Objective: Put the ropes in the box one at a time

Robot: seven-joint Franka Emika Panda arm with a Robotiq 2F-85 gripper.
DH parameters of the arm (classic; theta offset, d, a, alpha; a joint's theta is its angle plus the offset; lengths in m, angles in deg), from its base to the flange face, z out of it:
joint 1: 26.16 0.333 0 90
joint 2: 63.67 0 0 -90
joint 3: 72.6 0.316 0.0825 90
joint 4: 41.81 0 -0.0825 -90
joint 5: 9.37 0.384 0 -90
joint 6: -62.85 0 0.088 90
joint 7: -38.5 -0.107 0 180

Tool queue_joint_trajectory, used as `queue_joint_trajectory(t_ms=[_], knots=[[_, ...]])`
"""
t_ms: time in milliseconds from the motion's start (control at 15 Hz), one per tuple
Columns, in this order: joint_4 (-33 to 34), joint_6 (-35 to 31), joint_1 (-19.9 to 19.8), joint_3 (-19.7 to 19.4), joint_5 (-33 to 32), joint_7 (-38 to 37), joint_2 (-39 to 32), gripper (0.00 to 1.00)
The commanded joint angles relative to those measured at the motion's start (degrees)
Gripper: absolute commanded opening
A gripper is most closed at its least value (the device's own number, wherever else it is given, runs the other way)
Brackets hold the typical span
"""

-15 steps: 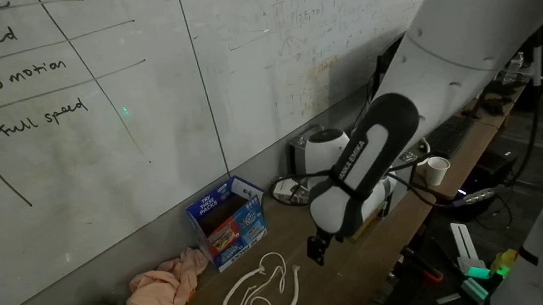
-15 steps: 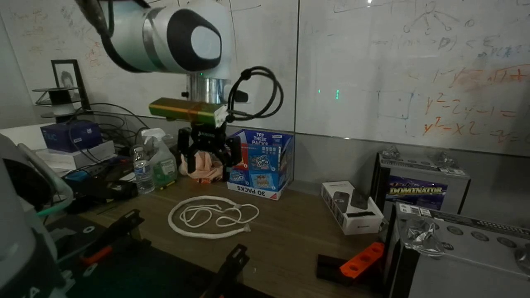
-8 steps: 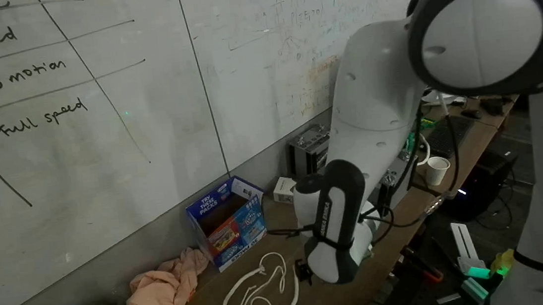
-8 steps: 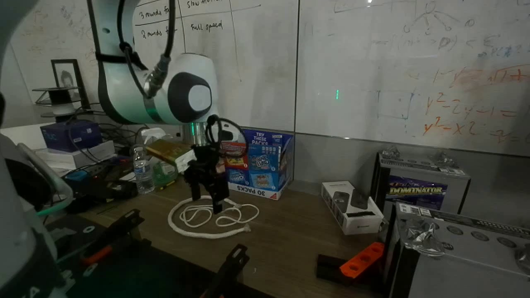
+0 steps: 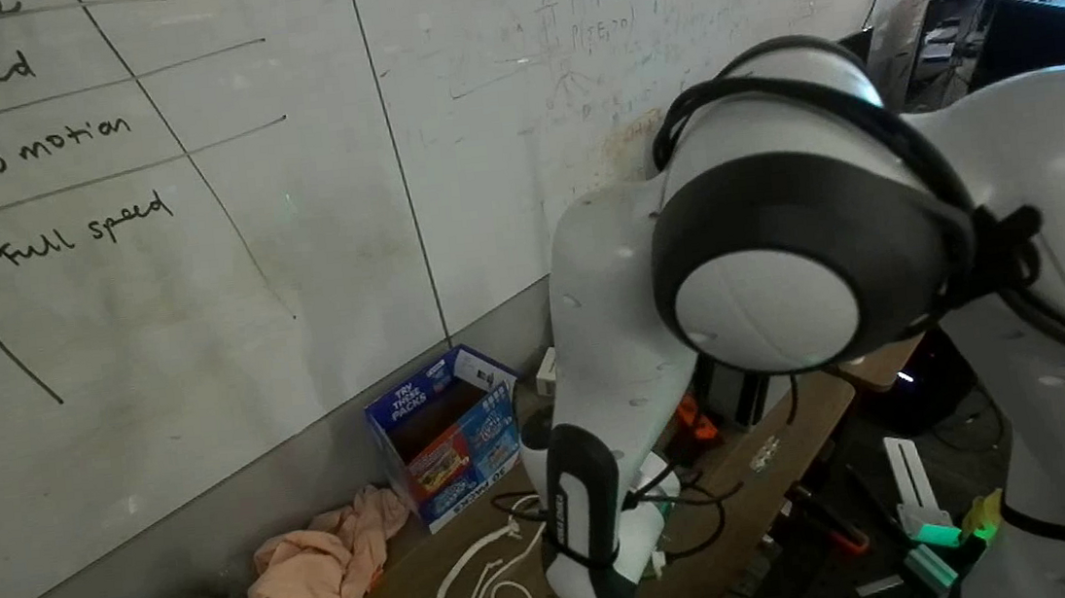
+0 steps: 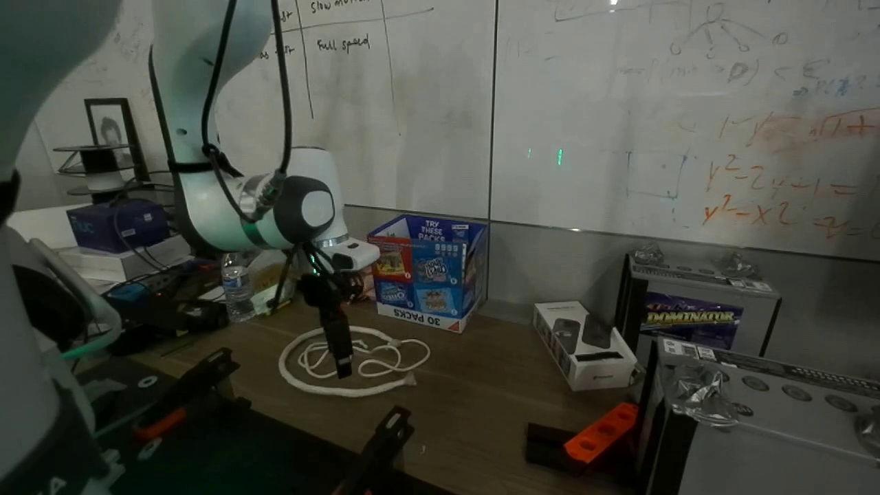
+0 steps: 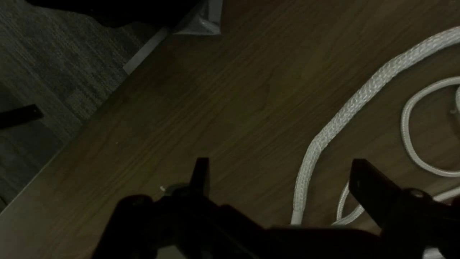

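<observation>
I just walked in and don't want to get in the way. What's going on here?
A Franka Panda arm holds its tool low over a wooden table. The tool is open and empty; in the wrist view the thick white rope shows in the gap between its jaws. The thin white rope lies looped beside it. The job appears to be putting both into the snack-pack carton, one at a time; neither is in there yet.
</observation>
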Motion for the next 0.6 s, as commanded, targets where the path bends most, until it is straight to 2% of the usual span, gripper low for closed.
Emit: queue_joint_trajectory(t_ms=[0,533], knots=[[7.9,3.8,1.1,-0.1,1.5,-6.6,-6.8,1.00],[15.0,4.4,-4.1,10.1,0.1,-3.4,-9.8,1.00]])
